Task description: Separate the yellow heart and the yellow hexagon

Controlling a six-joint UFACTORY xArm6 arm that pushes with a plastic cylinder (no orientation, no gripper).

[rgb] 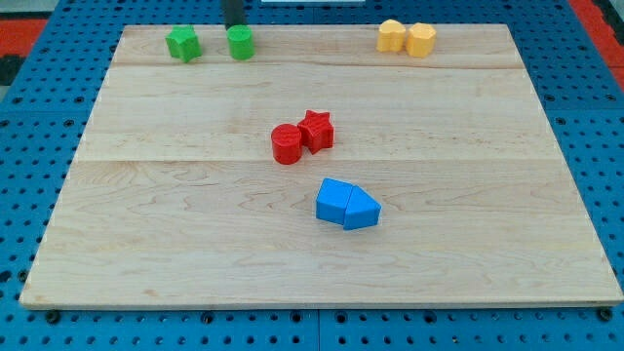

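Note:
The yellow heart (392, 36) and the yellow hexagon (421, 40) sit side by side and touching near the top right edge of the wooden board (195, 244), with the heart on the left. My tip (234, 26) shows as a dark rod at the view's top, just behind the green round block (240, 43). It is far to the left of both yellow blocks.
A green star-like block (182, 44) lies at the top left. A red cylinder (287, 143) and a red star (316, 130) touch near the middle. Two blue blocks (334, 200) (361, 209) touch just below them. A blue pegboard (604, 146) surrounds the board.

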